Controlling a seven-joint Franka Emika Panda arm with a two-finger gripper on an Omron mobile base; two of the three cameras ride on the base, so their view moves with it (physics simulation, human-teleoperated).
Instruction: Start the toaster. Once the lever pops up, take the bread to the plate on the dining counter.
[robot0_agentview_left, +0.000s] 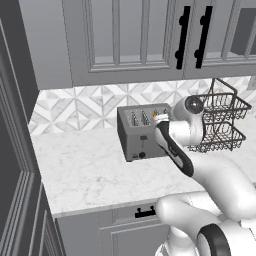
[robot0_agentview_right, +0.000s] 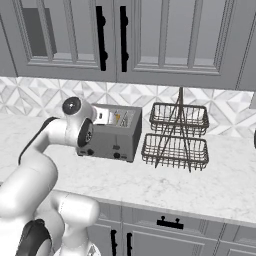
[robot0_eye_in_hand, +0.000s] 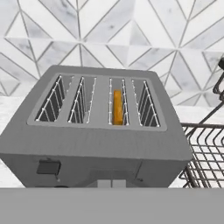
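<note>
Toaster (robot0_eye_in_hand: 98, 127) centre frame in the hand view, on the marble bench (robot0_agentview_left: 85, 170). Bread (robot0_eye_in_hand: 117, 107) sunk in the third slot from the left. End effector clenched, empty. Wire basket rack (robot0_agentview_right: 176, 137) just right of the toaster.

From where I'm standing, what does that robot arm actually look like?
The arm is built of thick, rounded, glossy white segments, with dark bands and a black stripe at the joints. A round grey disc caps the white housing near the hand. No loose cables or lettering are visible on it.
</note>
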